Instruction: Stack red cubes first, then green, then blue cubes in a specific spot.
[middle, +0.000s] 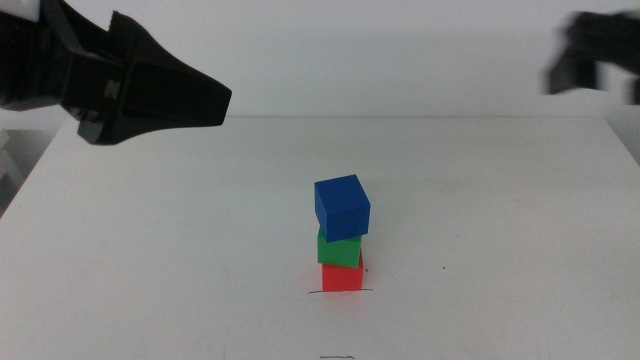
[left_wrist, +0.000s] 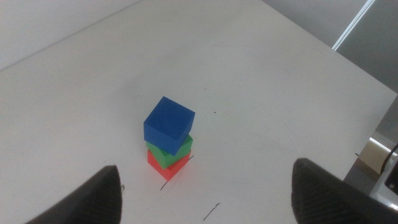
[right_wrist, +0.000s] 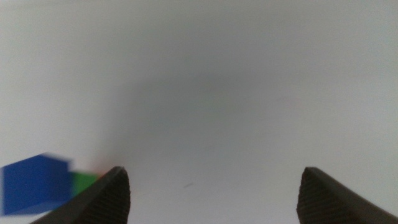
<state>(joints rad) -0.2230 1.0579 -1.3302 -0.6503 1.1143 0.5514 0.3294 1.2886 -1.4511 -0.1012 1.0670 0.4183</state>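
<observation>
Middle view shows us a three-cube tower standing upright just below the centre of the white table (middle: 150, 250), its long axis vertical: the red cube (middle: 343, 274) at the base, the green cube (middle: 339, 248) on it, and the blue cube (middle: 342, 205) on top. The blue one is twisted a little against the two beneath and overhangs them slightly. The red cube sits on the black pen line (middle: 316, 292), which runs crosswise and shows at both sides of the cube; its middle is hidden under the cube. We see the left gripper (middle: 215, 100) raised at about ten o'clock from the tower, well apart from it, and the right gripper (middle: 575, 70) blurred at two o'clock, cut off by the edge. From the left wrist we find the jaws spread wide with nothing between them, the tower in view beyond them. From the right wrist the jaws are likewise spread and empty, and the blue and green cubes appear smeared at the edge, the red hardly to be made out.
</observation>
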